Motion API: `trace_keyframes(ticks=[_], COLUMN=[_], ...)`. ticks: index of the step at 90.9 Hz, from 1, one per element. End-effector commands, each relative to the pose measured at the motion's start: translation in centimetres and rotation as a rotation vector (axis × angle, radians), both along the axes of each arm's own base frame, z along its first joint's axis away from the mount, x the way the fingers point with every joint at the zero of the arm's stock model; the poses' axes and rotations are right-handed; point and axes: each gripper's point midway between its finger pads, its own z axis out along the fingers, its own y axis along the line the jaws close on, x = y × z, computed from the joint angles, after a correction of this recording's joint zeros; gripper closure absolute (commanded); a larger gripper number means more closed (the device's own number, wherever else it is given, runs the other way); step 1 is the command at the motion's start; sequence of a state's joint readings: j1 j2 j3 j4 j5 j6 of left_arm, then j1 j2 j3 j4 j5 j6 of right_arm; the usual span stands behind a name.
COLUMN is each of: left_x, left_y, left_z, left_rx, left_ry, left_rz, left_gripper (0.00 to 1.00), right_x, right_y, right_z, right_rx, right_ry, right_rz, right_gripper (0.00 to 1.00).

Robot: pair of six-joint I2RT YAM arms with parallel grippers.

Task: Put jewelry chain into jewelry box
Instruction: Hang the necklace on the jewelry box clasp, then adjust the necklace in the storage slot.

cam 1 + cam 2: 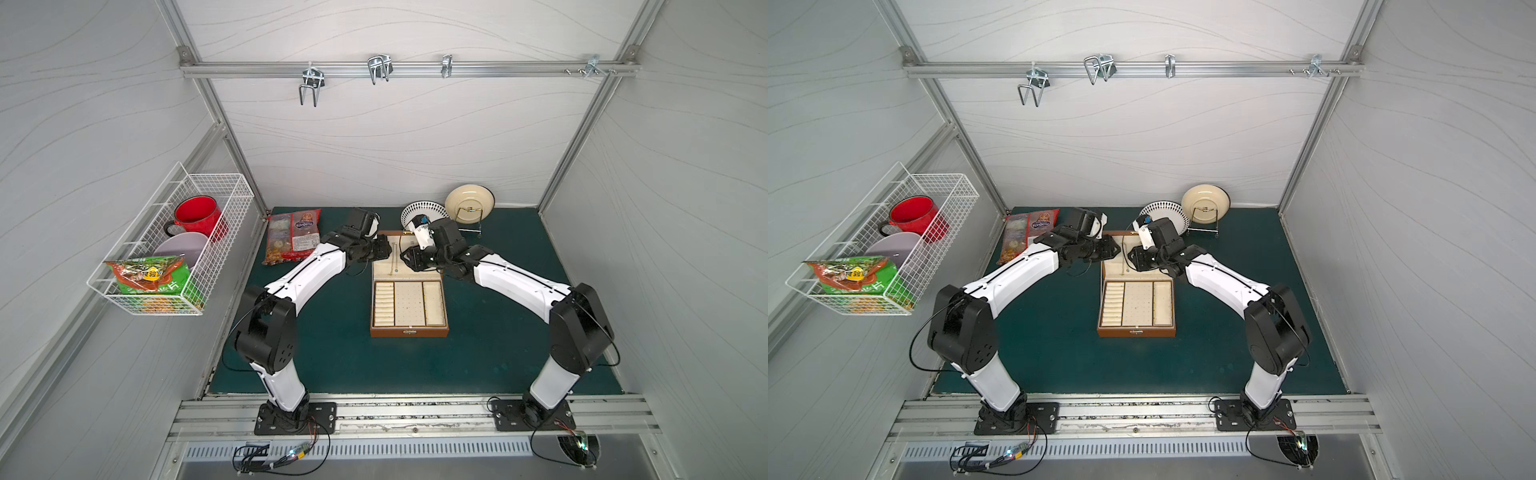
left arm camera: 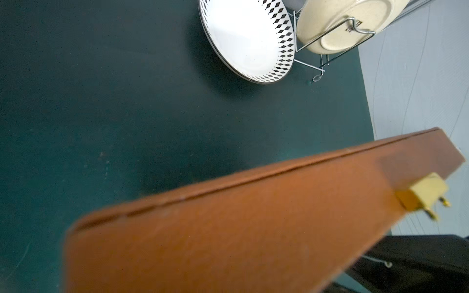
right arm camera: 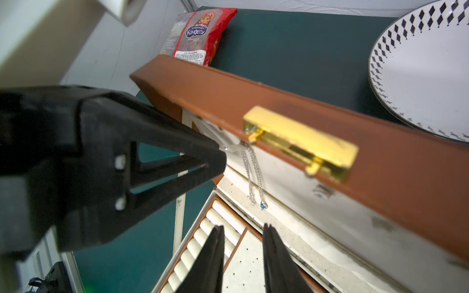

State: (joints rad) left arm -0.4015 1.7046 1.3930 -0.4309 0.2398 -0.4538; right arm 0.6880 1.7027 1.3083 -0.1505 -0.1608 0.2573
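The brown jewelry box [image 1: 409, 330] [image 1: 1136, 331] stands open mid-table with its lid [image 3: 228, 93] upright; the left wrist view shows only the lid's back [image 2: 228, 228]. The thin silvery jewelry chain [image 3: 253, 172] [image 1: 392, 259] hangs down the lid's cream lining, with a small blue pendant [image 3: 263, 205] at its lower end. My left gripper [image 1: 384, 249] [image 3: 220, 158] has its tip right at the chain's top; the frames do not show how wide its jaws stand. My right gripper [image 1: 405, 257] [image 3: 243, 227] is open and empty over the tray, just below the pendant.
A red snack packet [image 1: 293, 241] lies left of the box. Behind the box are a diamond-rimmed plate [image 1: 415, 212] and a cream plate [image 1: 469, 203] on a wire stand. A white wire basket [image 1: 166, 249] with a red mug hangs on the left wall.
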Motion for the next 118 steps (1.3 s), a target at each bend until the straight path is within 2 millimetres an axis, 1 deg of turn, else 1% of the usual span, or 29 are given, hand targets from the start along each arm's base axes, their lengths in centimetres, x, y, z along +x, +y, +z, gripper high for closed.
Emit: trace_keyframes(ticks=[1,8,18,27,41,53,66,73,80,93,96,103,106,116,118], left_x=[-0.7,-1.3,-2.3,-3.2,-4.1,-4.4,-4.0,-3.5,-3.2,-2.4,-2.2,-1.9,-1.8,-1.5,-1.6], left_y=[0.9,1.3,1.7,2.0,1.6,0.5,-0.1,-0.1,-0.4,-0.6,-0.4,-0.1,-0.1,-0.4,-0.7], left_z=[2.0,2.3,2.1,0.6,-1.9,-3.5,-4.5,-4.8,-4.8,-4.8,-5.0,-5.2,-5.4,-5.8,-5.9], left_rx=[-0.002,0.0,0.008,0.019,0.03,0.09,0.147,0.162,0.188,0.236,0.244,0.265,0.273,0.292,0.292], left_ry=[-0.039,-0.041,-0.028,0.001,0.038,0.033,-0.008,-0.047,-0.095,-0.155,-0.16,-0.173,-0.179,-0.194,-0.196], left_rz=[0.023,0.028,0.026,0.026,0.011,-0.017,-0.003,0.02,0.029,0.059,0.069,0.087,0.091,0.088,0.082], left_gripper=[0.73,0.74,0.73,0.73,0.72,0.72,0.72,0.72,0.72,0.73,0.73,0.73,0.73,0.74,0.74], right_x=[-0.4,-0.9,-1.3,-1.4,-1.8,-2.2,-2.8,-3.0,-3.5,-4.0,-4.1,-4.4,-4.5,-4.9,-5.0], right_y=[0.0,0.2,0.2,-0.1,-1.1,-2.1,-3.7,-4.7,-5.7,-7.4,-7.9,-8.6,-8.9,-9.7,-9.8], right_z=[1.9,1.5,1.2,1.3,1.8,1.9,2.0,2.3,2.6,3.6,3.5,3.7,3.6,3.4,3.4], right_rx=[0.015,0.004,-0.008,-0.004,-0.003,-0.003,0.001,0.007,0.021,0.051,0.052,0.06,0.062,0.059,0.057], right_ry=[-0.084,-0.095,-0.099,-0.099,-0.118,-0.135,-0.147,-0.158,-0.174,-0.197,-0.195,-0.191,-0.187,-0.186,-0.185], right_rz=[0.017,0.029,0.03,0.013,-0.014,-0.035,-0.077,-0.112,-0.136,-0.183,-0.192,-0.208,-0.215,-0.228,-0.233], right_gripper=[0.69,0.69,0.69,0.68,0.66,0.62,0.57,0.5,0.49,0.32,0.27,0.19,0.14,0.1,0.04])
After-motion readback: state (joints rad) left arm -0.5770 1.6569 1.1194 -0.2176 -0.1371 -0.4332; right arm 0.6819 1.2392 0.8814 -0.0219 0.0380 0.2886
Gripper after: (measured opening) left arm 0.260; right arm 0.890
